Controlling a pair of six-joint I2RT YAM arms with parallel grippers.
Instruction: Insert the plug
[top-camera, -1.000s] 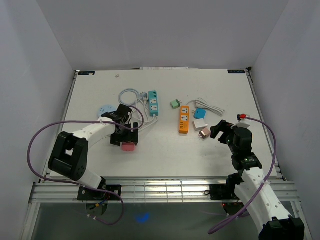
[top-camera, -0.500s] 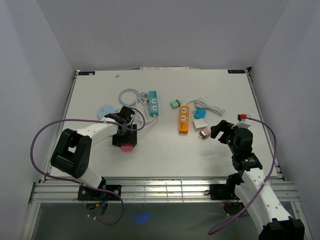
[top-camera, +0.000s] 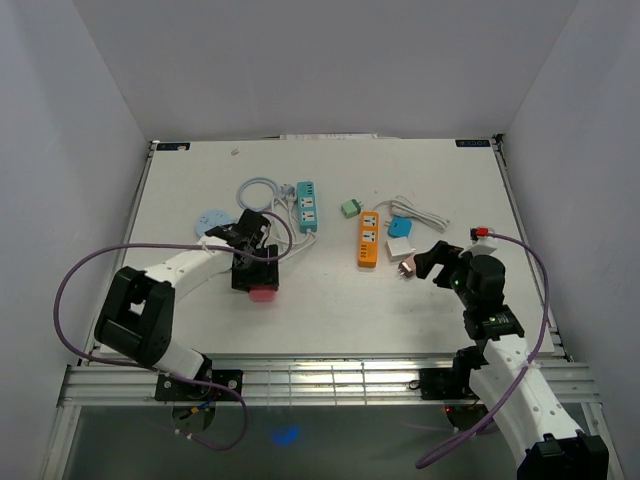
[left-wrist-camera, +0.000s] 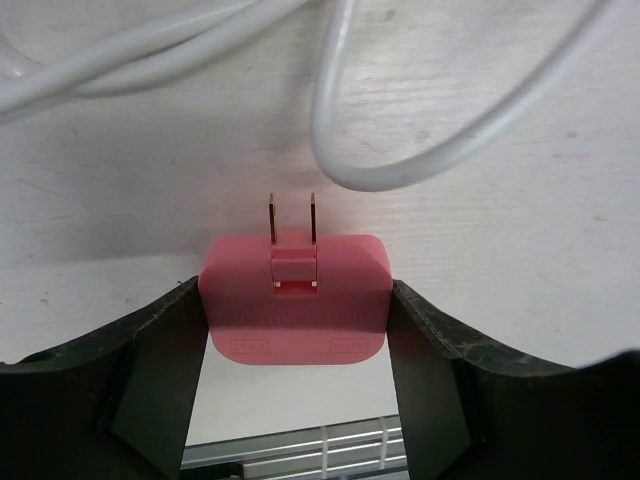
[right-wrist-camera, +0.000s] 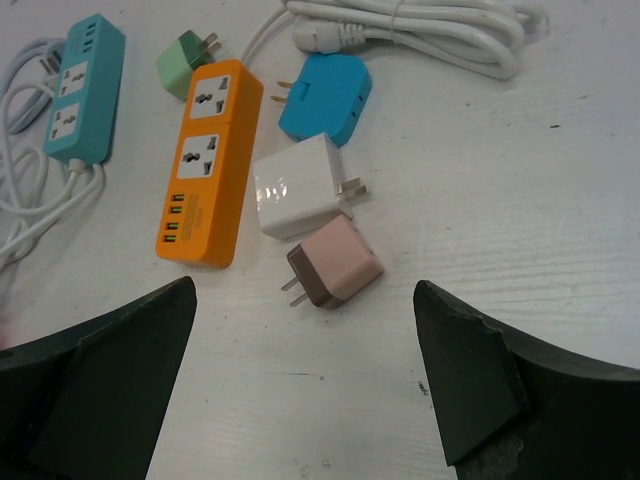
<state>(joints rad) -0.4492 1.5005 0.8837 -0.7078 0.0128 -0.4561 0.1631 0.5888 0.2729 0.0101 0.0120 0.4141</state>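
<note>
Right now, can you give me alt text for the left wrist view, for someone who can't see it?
A pink plug is held just above the white table between the left gripper's black fingers, which meet both its sides with no visible gap. Its two prongs point away from the camera toward a looping white cable.

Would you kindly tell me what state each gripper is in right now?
Left gripper: closed on the pink plug.
Right gripper: open, holding nothing.
</note>
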